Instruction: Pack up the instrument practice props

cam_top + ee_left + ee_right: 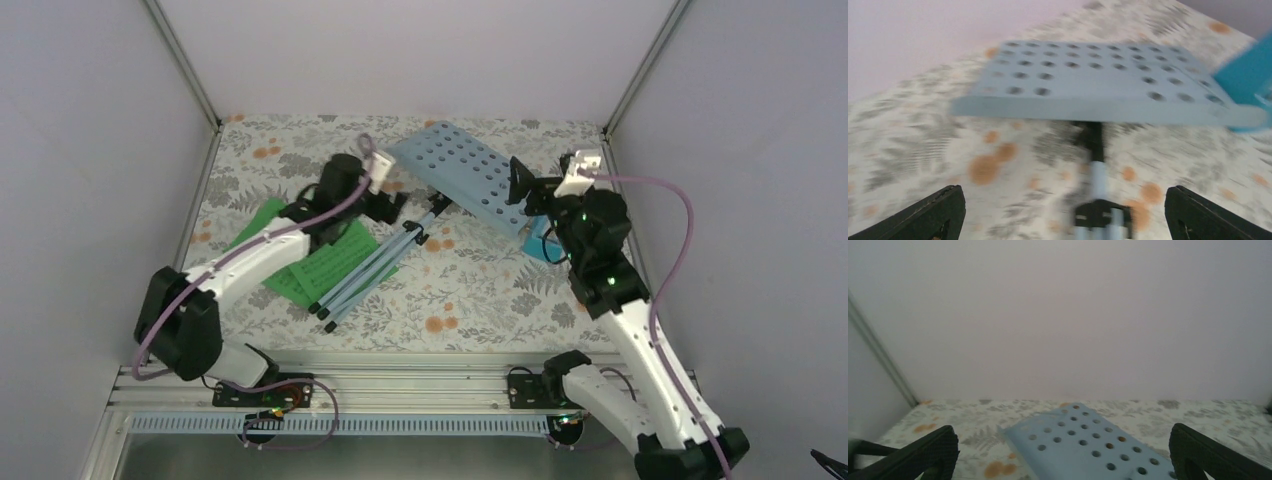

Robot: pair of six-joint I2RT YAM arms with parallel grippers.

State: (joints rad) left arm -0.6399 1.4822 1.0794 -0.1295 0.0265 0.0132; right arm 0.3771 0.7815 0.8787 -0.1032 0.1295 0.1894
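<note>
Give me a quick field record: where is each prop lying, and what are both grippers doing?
stand: pale blue tripod music stand with hole-punched desk, lying on the floral tablecloth, legs folded together
pages: bright green printed sheet-music pages, flat, partly under the stand's legs
metronome: small blue wedge-shaped metronome, beside the desk's right end, mostly hidden by the right arm
left gripper: open, jaws either side of the stand's pole, no grip
right gripper: open, above the desk, holding nothing

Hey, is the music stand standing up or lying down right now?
Lying down: the music stand stretches along the floral table, legs bundled together.
</note>
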